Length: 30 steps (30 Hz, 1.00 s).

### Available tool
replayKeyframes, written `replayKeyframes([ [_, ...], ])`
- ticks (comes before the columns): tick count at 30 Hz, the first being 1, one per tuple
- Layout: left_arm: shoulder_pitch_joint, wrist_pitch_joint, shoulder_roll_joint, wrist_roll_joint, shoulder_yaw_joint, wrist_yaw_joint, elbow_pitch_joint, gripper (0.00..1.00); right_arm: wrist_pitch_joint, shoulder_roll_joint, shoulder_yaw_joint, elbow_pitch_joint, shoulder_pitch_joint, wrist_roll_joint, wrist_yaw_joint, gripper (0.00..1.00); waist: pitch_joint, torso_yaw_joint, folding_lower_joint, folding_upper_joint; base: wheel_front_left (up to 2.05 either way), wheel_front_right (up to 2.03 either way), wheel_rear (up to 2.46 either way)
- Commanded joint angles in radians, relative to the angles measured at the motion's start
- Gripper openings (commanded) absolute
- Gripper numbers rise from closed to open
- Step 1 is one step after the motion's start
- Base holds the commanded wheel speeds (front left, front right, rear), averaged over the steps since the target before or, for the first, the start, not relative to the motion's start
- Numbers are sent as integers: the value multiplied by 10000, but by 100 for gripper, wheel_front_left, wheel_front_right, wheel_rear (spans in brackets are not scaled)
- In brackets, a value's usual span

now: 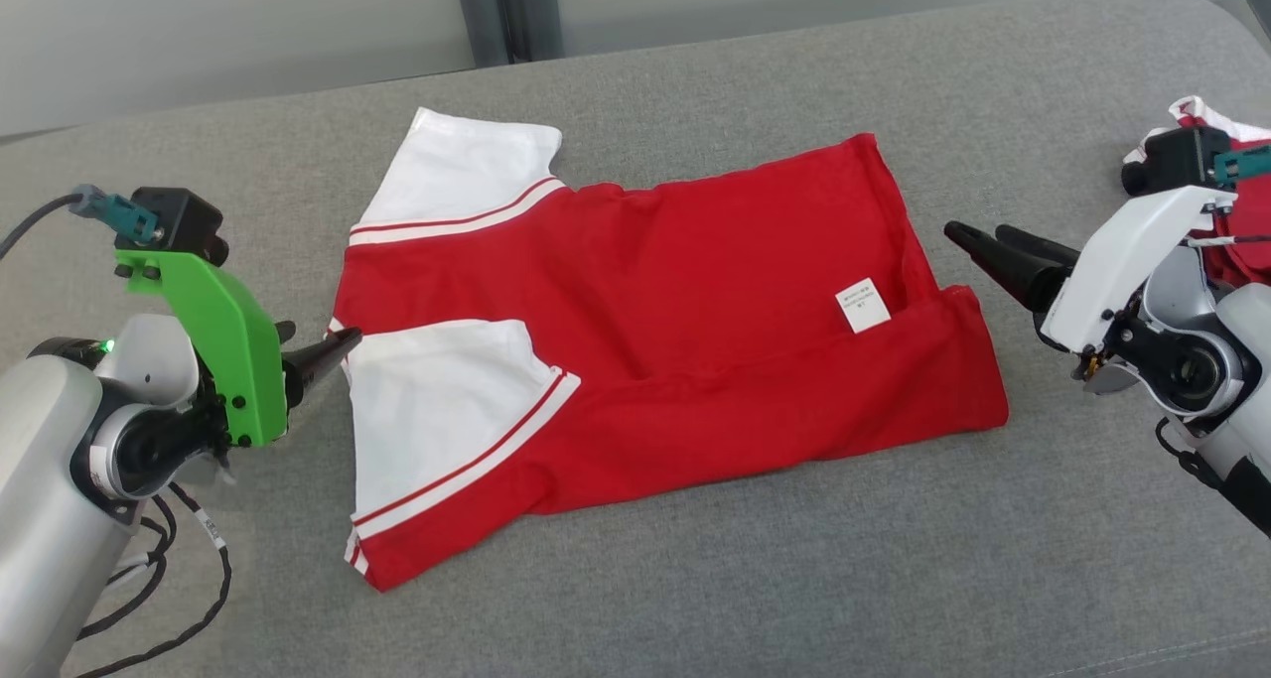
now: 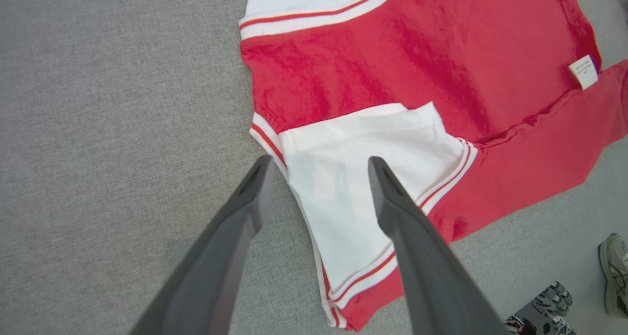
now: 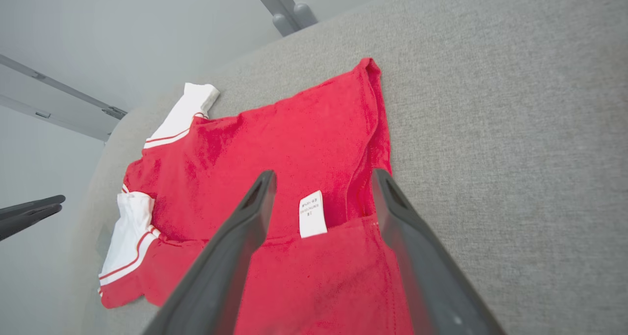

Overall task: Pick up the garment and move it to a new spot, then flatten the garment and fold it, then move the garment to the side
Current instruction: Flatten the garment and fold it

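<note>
The garment [image 1: 655, 301] is a red shirt with white, red-striped sleeves, spread on a grey padded surface [image 1: 794, 579] with its lower long edge folded over the body. A white label [image 1: 862, 305] shows near its right end. My left gripper [image 1: 318, 345] hovers at the shirt's left edge. In the left wrist view this gripper [image 2: 321, 161] is open above the near white sleeve [image 2: 363, 193], holding nothing. My right gripper [image 1: 978, 231] sits just off the shirt's right edge, fingers pointing left. Seen from the right wrist, it [image 3: 324, 173] is open above the label [image 3: 312, 213].
A second red and white cloth [image 1: 1246, 202] lies at the far right behind my right arm. Grey posts [image 1: 506, 8] stand beyond the back edge. Shoes [image 2: 613, 271] show on the floor past the near edge. A black cable [image 1: 169, 599] hangs under my left arm.
</note>
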Motion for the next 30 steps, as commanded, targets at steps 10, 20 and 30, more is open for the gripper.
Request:
replayKeyframes([
  [10, 1392, -4299, -18, 1696, 701, 635, -937, 100, -4571, -149, -988, -1021, 1777, -1348, 4, 100, -984, 232, 0, 0, 0, 0, 0],
  [20, 3859, -8235, -306, 2860, 1483, 2560, -2262, 100, -5291, 1343, -4648, -1762, 4177, -5157, 4, 100, -1454, 233, 0, 0, 0, 0, 0],
  [30, 6030, -9416, -1584, 3909, 2601, 3371, -2888, 100, -5296, 3277, -6823, -2634, 6963, -7846, 4, 100, -1601, 382, 0, 0, 0, 0, 0],
])
